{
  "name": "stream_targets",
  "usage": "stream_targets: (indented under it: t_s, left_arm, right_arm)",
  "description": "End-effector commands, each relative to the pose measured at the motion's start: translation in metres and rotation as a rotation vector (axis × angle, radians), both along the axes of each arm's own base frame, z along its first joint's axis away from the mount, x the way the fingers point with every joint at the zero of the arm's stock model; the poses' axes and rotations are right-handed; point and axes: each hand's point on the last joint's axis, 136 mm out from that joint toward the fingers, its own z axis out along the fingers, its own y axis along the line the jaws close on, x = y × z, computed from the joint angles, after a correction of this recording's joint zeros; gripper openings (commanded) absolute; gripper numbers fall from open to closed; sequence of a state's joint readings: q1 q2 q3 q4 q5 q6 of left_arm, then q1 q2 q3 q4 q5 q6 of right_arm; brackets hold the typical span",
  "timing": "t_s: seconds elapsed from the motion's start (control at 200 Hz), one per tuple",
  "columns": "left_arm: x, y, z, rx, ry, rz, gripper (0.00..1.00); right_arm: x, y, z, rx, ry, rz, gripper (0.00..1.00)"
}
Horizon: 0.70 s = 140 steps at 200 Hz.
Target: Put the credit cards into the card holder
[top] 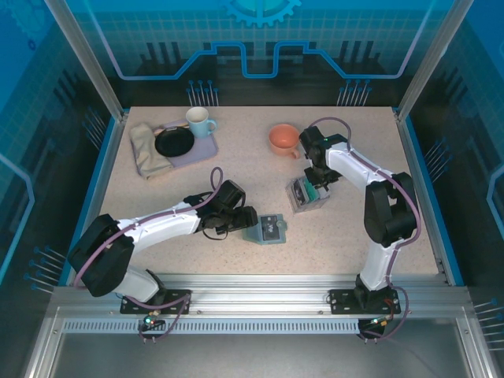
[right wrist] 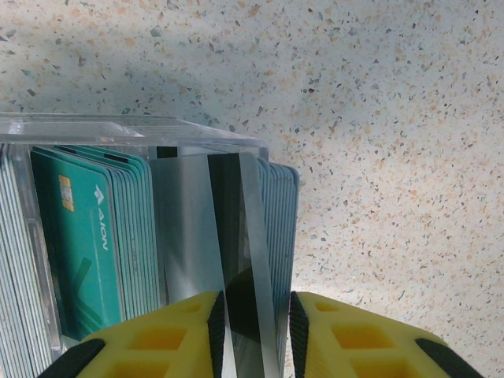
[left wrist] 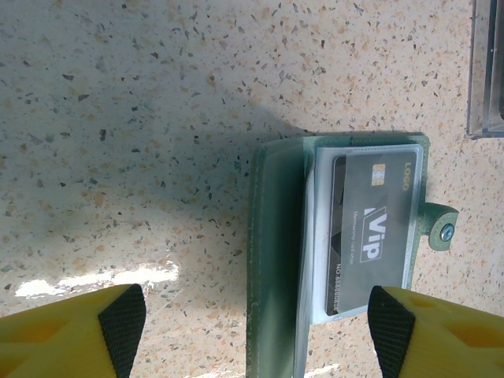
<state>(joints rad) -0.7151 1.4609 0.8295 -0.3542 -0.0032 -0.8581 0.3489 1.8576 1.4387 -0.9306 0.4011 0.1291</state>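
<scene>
Near the front-middle of the bench (top: 260,173): the card holder (top: 264,229) lies flat and flipped open. It's grey-green, with a little snap tab on 1 edge.
Inside the holder: 1 dark VIP card (left wrist: 370,236) sits in the clear sleeve, chip end toward the top of the left wrist view.
Left hand (left wrist: 256,319): released, not gripping anything. The 2 yellow fingers (left wrist: 71,335) are spread wide, low over the holder's near end. 1 black pad is out over bare bench, the other is right by the VIP card's corner.
Left hand from above: parked just beside the holder's left edge.
Clear box (top: 305,194): right of the holder and a bit farther back, near it but not touching.
Credit cards (right wrist: 87,236): packed on edge inside the clear box. The teal ones carry an AION print, and there are paler ones at the far left of the right wrist view.
Right hand (right wrist: 253,319): closing on 1 grey-and-black card (right wrist: 236,236) standing upright among the stack — pads not yet pressed against its faces.
Is that card lifted?: no, the pads aren't holding it yet; its lower end is hidden by the others.
Other stuff: an orange cup (top: 283,138) behind the box. Back left there's a lilac tray (top: 206,146) with a black plate (top: 174,142) and a pale blue mug (top: 199,121), and a beige cloth (top: 146,150) alongside.
</scene>
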Motion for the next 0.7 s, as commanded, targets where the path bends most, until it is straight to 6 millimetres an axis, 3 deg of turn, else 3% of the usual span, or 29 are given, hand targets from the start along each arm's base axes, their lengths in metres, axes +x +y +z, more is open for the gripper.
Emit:
stream_targets:
  t_s: [0.0, 0.695]
  left_arm:
    - [0.001, -0.001, 0.004, -0.018, 0.001, 0.000, 0.78]
    - [0.002, -0.002, 0.008, -0.018, -0.005, 0.000, 0.78]
  right_arm:
    - [-0.004, -0.003, 0.011, -0.018, -0.019, 0.000, 0.27]
    - [-0.008, -0.002, 0.027, 0.006, -0.049, -0.007, 0.19]
